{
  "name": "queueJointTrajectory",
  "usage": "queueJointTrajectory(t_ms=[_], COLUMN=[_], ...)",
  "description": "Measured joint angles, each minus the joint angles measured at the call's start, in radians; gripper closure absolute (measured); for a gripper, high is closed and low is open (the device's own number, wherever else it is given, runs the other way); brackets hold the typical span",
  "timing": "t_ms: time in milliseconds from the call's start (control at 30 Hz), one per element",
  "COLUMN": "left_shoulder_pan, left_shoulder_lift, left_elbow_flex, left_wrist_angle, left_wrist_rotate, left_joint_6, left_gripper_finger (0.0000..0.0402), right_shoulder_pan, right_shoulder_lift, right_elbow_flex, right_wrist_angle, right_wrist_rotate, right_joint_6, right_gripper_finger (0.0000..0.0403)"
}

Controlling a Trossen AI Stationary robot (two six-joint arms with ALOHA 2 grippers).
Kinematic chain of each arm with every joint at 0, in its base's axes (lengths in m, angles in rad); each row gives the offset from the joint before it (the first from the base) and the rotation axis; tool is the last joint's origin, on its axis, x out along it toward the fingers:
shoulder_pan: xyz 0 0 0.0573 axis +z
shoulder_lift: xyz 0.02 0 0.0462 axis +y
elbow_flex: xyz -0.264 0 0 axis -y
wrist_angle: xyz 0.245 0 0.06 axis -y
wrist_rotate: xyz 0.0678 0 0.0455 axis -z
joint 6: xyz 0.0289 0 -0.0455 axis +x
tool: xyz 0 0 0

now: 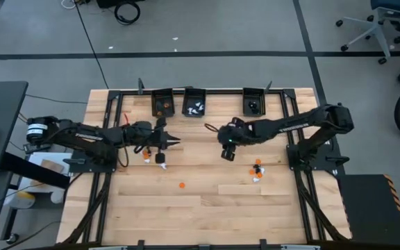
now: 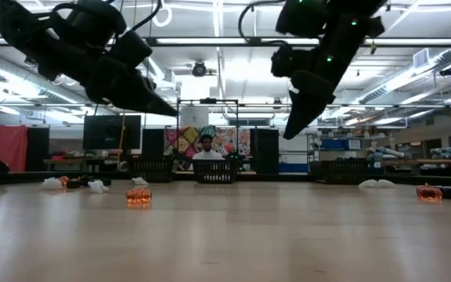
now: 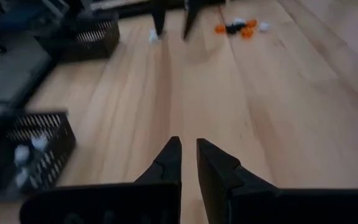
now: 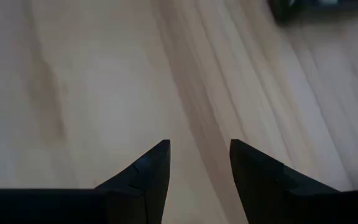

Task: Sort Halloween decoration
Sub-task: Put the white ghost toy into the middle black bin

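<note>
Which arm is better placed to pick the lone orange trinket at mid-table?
Probably left: the left gripper is empty and somewhat nearer the orange trinket. The right gripper, open, points mostly down at the table.

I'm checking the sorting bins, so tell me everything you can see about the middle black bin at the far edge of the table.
The middle bin is a small black rectangular tray with perforated, mesh-like walls, apparently plastic. It sits upright on the wooden table at its far edge, close beside the left bin and well apart from the right bin. Several small white trinkets lie inside. Neither gripper touches it.
</note>
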Motion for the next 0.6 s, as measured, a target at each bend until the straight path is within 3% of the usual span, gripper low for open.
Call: queueJointTrajectory(t_ms=[233, 600], left_shoulder_pan=[0.000, 0.001], left_shoulder_lift=[0.004, 0.004], left_elbow_flex=[-0.003, -0.003], left_wrist_angle=[0.003, 0.003], left_wrist_rotate=[0.000, 0.000], left_joint_6=[-0.041, -0.041], left_gripper_finger=[0.0374, 0.0374], right_shoulder_pan=[-0.143, -0.295], right_shoulder_lift=[0.059, 0.089], right_elbow_flex=[0.039, 0.038], right_wrist_angle=[-0.323, -0.533], right_wrist_rotate=[-0.142, -0.164], right_joint_6=[0.066, 0.020], right_gripper_finger=[0.0231, 0.0207])
